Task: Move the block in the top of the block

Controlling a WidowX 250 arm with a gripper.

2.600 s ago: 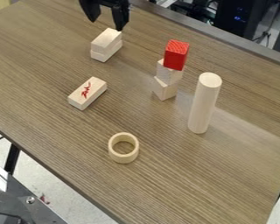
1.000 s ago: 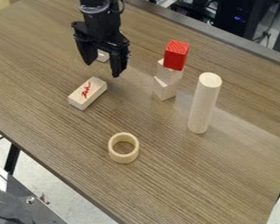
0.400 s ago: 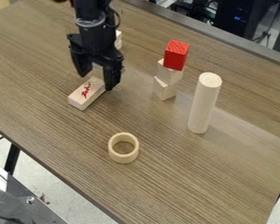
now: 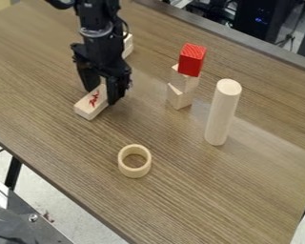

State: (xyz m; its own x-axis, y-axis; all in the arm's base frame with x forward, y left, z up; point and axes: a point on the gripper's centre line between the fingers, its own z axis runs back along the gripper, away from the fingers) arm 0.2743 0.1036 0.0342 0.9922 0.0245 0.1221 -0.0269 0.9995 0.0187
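Note:
My black gripper [image 4: 101, 95] is low over the table at the upper left, fingers apart, one on each side of the upper end of a pale wooden block with a red mark [image 4: 90, 104]. That block lies flat on the table, its near end uncovered. Behind the gripper, a stack of two pale blocks [image 4: 127, 45] is mostly hidden by the arm.
Right of the gripper, a red cube [image 4: 192, 59] tops a stack of pale blocks [image 4: 180, 94]. A tall pale cylinder [image 4: 222, 112] stands right of that stack. A wooden ring [image 4: 135, 161] lies nearer the table's front edge [image 4: 61, 193].
From the top edge, the gripper has come down and toward the camera, past the two-block stack, to the marked block. The blocks, cylinder and ring have stayed put.

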